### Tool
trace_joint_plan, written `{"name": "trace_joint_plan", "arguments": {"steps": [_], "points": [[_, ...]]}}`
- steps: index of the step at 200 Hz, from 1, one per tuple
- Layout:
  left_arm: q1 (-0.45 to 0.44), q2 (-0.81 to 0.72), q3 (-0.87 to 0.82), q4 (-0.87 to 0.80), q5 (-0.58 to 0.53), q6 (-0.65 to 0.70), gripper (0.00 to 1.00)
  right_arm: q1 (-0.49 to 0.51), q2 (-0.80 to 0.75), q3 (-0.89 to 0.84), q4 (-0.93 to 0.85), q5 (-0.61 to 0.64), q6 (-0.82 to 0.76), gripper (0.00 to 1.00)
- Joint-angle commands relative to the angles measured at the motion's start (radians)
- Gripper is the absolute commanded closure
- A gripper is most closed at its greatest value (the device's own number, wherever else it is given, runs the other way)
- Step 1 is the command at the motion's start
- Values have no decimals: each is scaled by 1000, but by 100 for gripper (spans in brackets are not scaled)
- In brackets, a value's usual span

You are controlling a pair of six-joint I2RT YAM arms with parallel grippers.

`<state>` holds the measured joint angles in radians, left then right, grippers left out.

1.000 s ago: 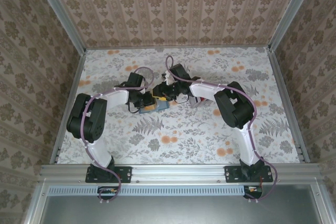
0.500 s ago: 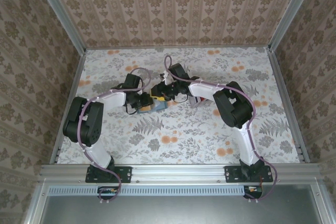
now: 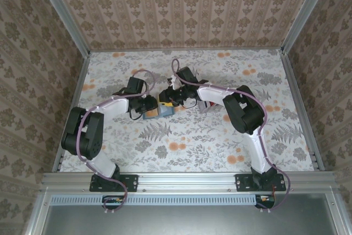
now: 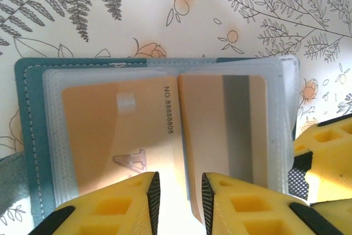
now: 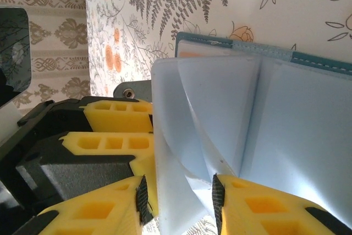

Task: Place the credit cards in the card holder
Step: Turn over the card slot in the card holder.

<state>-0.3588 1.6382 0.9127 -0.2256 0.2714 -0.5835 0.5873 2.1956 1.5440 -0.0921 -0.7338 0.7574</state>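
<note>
From above, we see the card holder lying open on the floral table, just toward 9 o'clock from the table's middle; the left gripper is at its 9 o'clock side and the right gripper at its 1 o'clock corner, both so close over it that we cannot read their jaws here. In the left wrist view, the teal card holder lies spread flat with its clear plastic sleeves uppermost, and two tan credit cards sit inside them, one on each side of the fold, the one toward 3 o'clock showing a grey stripe. The left gripper enters from 6 o'clock with its jaws a narrow gap apart, a sleeve edge standing in that gap against one pad only, and one of the right gripper's yellow fingers shows at 4 o'clock. In the right wrist view, the right gripper comes in from 6 o'clock with a fan of sleeves filling the space between its jaws, and we cannot tell whether they are pinched; the holder's teal edge runs toward 1 o'clock, and the left gripper's fingers sit at 8 o'clock
</note>
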Motion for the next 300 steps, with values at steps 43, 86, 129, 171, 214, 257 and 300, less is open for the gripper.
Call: {"name": "trace_joint_plan", "arguments": {"steps": [43,86,129,171,214,257,300], "points": [[34,-20,-38,10,-8,-13,71,16,32,66,-152,87,-108,56],[29,8,-32,25,12,-18,71,22,31,85,-207,133,-140,54],[28,2,-30,18,9,-17,71,26,34,94,-231,162,-152,54],[58,-101,-36,-56,-39,-4,71,26,33,100,-263,195,-170,54],[84,-203,-24,-124,-73,17,70,28,41,105,-258,193,-164,54],[68,-190,-14,-96,-40,5,68,25,28,93,-268,207,-175,54],[15,-70,23,-56,-2,-4,69,-8,-33,54,-299,258,-207,54]]}}
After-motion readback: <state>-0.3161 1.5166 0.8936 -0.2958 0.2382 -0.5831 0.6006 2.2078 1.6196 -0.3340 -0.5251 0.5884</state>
